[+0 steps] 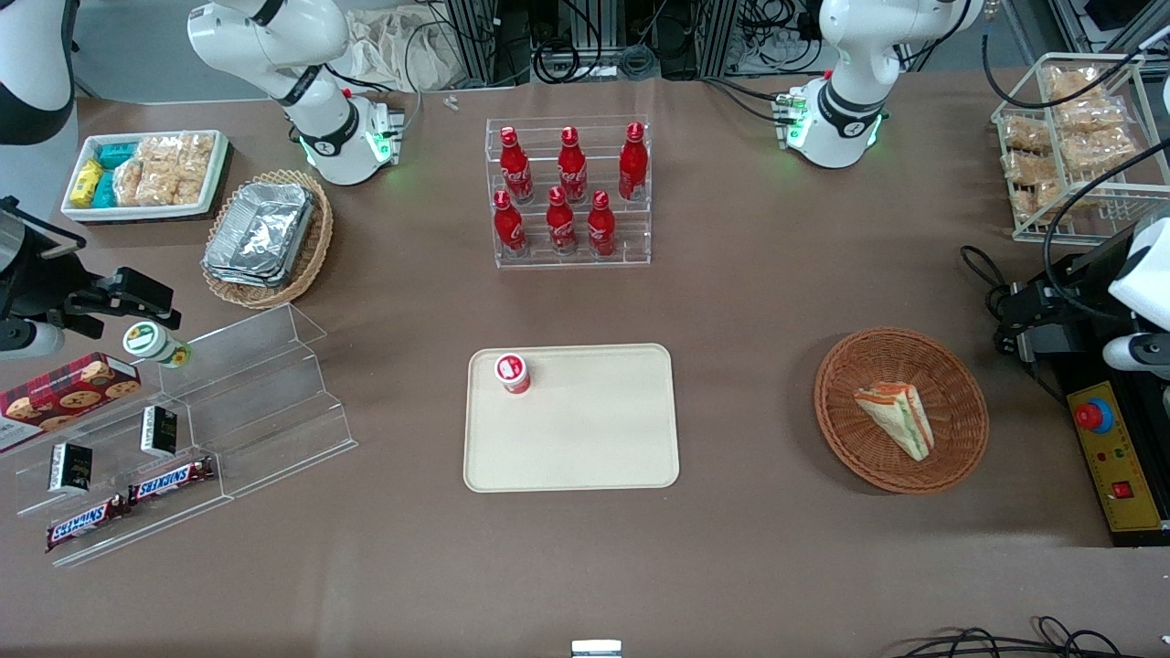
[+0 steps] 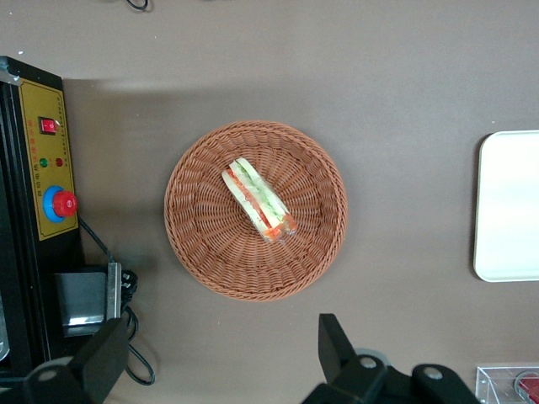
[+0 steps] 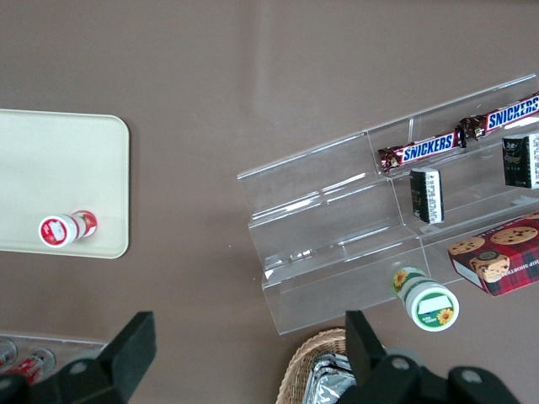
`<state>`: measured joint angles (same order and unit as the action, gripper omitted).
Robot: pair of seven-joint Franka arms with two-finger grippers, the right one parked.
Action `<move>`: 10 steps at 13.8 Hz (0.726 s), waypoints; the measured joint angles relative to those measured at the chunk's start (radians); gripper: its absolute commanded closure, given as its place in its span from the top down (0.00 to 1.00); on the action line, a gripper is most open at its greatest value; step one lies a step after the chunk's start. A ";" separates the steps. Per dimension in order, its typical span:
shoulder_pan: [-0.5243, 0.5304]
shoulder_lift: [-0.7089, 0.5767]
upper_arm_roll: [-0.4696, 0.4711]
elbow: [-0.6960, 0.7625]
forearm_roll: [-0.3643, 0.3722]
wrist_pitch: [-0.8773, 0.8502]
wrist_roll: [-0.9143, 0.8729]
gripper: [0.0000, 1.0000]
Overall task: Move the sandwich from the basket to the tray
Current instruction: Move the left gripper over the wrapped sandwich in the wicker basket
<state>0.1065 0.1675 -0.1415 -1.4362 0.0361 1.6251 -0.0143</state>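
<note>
Two dark fingers point(image 2: 105, 358) of the working arm's gripper point(image 2: 221, 353) stand spread wide apart, released, holding and touching nothing. The gripper hangs above the brown table covering point(image 2: 404, 76), just outside the rim of the round reddish-brown woven wicker basket point(image 2: 202, 252). In that basket lies the small triangular clear-wrapped sandwich point(image 2: 258, 200), its green and orange-red filling stripes facing up, resting on the woven floor near the middle.

The wrist view shows the sandwich's striped edge and two rounded corners of the flat cream-beige rectangular tray point(image 2: 509, 206). The front view shows that tray whole, well apart from the basket, toward the parked arm's end. On the tray stands a small red-and-white capped bottle point(image 1: 513, 373), near the corner farthest from the front camera.

Beside the basket, at the working arm's end, sits a black and yellow control box point(image 1: 1117, 452) with a red button. Farther from the front camera, a clear acrylic rack point(image 1: 571, 196) holds six red bottles.
</note>
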 measured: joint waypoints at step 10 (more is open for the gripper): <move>0.003 -0.005 0.005 -0.223 0.003 0.189 0.002 1.00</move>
<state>0.1097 0.1629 -0.1362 -1.6596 0.0392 1.8143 -0.0124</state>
